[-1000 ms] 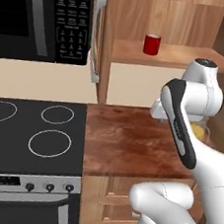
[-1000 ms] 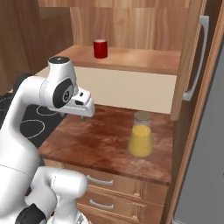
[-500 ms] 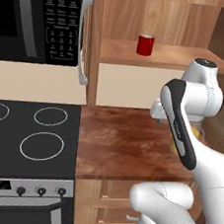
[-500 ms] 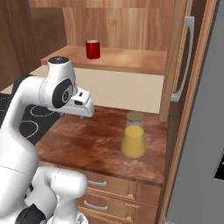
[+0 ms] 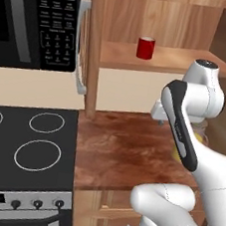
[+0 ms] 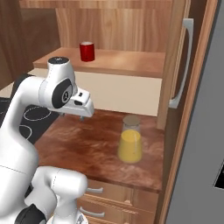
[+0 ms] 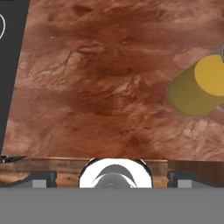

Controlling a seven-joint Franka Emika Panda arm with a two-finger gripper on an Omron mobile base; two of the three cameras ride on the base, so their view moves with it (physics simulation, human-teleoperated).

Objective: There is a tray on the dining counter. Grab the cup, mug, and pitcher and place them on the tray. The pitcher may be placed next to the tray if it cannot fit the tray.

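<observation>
right base view: pitcher (image 6: 130, 146) unobstructed

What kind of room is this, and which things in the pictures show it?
Most likely a home kitchen: a black stovetop with ring burners, a microwave mounted above it, and wooden cabinets with a reddish-brown, marbled countertop holding a pitcher.

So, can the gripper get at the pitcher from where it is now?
Probably yes. The pitcher stands alone on the marbled counter, with nothing between it and the open gripper, which hangs above the counter to its left. The cabinet wall close on its far side may limit the approach.
</observation>
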